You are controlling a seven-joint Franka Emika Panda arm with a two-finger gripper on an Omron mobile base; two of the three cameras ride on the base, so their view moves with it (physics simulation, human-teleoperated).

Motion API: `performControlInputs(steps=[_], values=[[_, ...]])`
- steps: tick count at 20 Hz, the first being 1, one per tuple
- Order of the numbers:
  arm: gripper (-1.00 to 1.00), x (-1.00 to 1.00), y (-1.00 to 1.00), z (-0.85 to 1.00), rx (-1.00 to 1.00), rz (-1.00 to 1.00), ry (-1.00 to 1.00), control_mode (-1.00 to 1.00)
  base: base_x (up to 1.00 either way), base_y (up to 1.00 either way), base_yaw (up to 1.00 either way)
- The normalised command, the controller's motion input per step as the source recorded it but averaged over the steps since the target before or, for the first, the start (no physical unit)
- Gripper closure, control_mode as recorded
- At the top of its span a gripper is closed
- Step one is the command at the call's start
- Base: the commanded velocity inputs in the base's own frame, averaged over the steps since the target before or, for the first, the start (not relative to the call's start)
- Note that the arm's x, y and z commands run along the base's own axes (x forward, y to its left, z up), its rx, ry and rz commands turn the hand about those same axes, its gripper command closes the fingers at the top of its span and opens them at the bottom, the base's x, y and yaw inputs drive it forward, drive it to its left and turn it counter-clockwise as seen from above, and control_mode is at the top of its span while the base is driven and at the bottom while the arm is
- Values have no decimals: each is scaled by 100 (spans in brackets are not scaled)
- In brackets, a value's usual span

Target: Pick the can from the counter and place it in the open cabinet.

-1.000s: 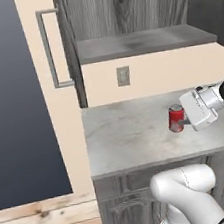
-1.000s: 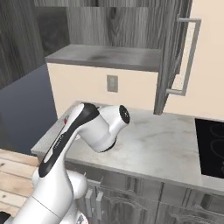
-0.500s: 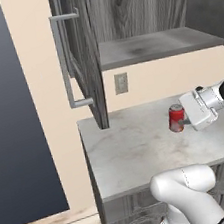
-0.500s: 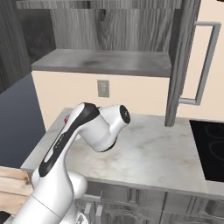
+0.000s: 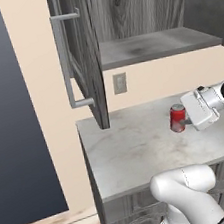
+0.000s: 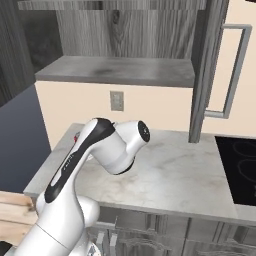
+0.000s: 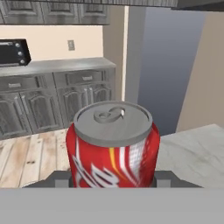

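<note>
Can [image 5: 177,118] between claw [image 5: 188,120] fingers — tips hidden, upright above counter [image 5: 134,151]

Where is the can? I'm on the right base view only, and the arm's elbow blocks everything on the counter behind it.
Observer: The can is held upright above the counter, right in front of the gripper, in the left base view.
Operator: Are the fingers around it yet?
Observer: In the hand view the can sits centred, with a finger low on each side. They hold it.
Operator: Is the cabinet open on that side?
Observer: Yes. The cabinet door stands swung out to the left, and its shelf is above the can.
</note>
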Motion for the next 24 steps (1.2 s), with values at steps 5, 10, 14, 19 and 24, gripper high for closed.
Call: performControlInputs(steps=[5, 10, 14, 19, 24], values=[[100, 0, 0, 0, 0, 0, 0, 100, 0, 0, 0], [100, -8, 0, 7, 0, -3, -4, -100, -1, 0, 0], [100, -21, 2, 30, 0, -21, -8, -100, 0, 0, 0], [100, -16, 3, 37, 0, -30, -7, -100, 0, 0, 0], [100, -29, -1, 39, 0, -30, -11, -100, 0, 0, 0]])
